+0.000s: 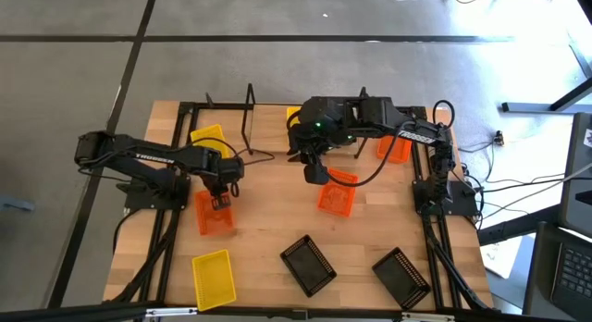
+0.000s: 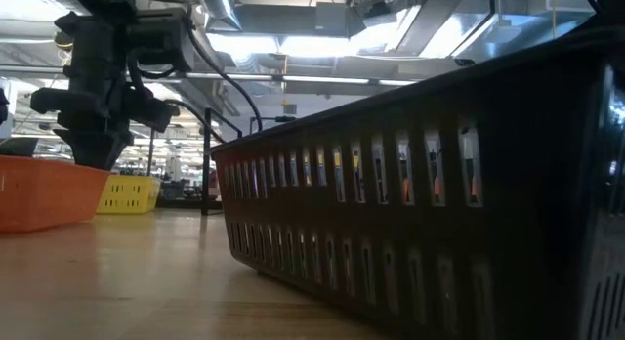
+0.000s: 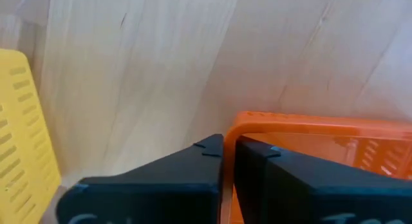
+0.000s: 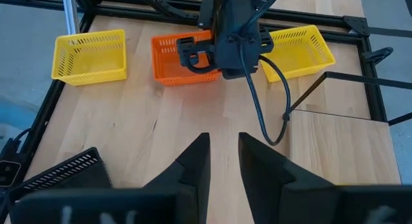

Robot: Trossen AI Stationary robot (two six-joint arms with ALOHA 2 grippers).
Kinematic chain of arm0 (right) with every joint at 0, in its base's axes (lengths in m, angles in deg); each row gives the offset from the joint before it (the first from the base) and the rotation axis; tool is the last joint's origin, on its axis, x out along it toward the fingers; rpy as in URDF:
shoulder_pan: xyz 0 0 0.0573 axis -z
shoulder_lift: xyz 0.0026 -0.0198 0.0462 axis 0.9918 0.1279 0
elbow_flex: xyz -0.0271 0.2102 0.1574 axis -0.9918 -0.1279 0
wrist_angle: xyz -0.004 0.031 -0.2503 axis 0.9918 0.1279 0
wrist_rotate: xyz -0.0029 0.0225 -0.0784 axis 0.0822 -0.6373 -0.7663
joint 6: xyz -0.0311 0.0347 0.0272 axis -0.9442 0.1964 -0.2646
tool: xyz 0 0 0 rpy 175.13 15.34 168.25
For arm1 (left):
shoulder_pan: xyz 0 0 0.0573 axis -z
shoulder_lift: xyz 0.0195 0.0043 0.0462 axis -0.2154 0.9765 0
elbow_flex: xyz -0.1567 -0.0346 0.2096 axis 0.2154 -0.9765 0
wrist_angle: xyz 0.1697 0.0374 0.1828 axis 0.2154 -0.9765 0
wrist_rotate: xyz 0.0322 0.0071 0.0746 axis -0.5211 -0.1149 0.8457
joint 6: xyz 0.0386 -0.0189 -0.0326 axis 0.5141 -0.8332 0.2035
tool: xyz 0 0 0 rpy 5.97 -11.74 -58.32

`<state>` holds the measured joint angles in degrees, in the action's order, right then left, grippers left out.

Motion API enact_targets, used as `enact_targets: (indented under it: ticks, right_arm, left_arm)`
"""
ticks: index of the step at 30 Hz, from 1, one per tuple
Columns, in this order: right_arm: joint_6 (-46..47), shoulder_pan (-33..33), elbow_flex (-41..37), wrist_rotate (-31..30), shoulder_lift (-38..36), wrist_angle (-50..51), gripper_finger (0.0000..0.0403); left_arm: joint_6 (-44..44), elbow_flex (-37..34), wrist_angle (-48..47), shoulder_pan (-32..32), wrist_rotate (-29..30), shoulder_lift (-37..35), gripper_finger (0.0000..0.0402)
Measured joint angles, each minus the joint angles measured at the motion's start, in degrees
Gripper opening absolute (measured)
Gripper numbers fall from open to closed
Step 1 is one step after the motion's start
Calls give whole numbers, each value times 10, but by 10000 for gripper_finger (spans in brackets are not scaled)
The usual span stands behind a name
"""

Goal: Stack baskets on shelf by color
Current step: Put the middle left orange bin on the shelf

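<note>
My left gripper [image 1: 220, 194] is shut on an orange basket [image 1: 215, 213] at the table's left middle. My right gripper [image 1: 314, 171] hangs open over bare wood, beside a second orange basket [image 1: 337, 196], touching nothing. The shelf [image 1: 248, 118] runs along the far edge, partly under the right arm. A yellow basket [image 1: 294, 113] and a third orange basket [image 1: 396, 148] sit there, half hidden. Another yellow basket [image 1: 208, 139] rests on the table near the shelf's left loop. A third yellow one [image 1: 213, 276] and two black baskets [image 1: 308, 264] [image 1: 400, 276] lie near the front edge. My left gripper pinches the orange basket's wall at its rim [image 3: 229, 135], close to a corner, with one finger [image 3: 257, 161] inside the basket and the other outside. The fingers come from above, pointing down. In the low view the basket [image 2: 49, 191] stands level with its bottom on the table.
The black basket [image 2: 439, 193] fills the front of the low view. Free wood lies in the table's middle between the two arms [image 4: 193, 114]. The left arm's cable [image 4: 264, 102] trails over the table toward the shelf's end loop [image 4: 322, 89].
</note>
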<state>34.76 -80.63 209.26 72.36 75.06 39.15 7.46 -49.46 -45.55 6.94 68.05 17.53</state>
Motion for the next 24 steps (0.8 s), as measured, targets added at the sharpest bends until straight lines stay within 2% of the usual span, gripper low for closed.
enact_targets:
  ticks: [4,9,15,20,24]
  right_arm:
    - [-1,0,0,0,0,-1,78]
    - [-2,0,0,0,0,-5,78]
    - [-12,0,0,0,0,-4,78]
    - [-19,0,0,-1,-16,0,78]
    - [-21,0,0,-27,-34,2,78]
  left_arm:
    - [0,9,0,0,-9,0,2]
    - [0,53,-5,0,-21,-1,0]
    - [32,151,-54,0,-18,-5,1]
    - [78,253,-111,0,16,-5,1]
    - [137,308,-115,-4,51,-3,1]
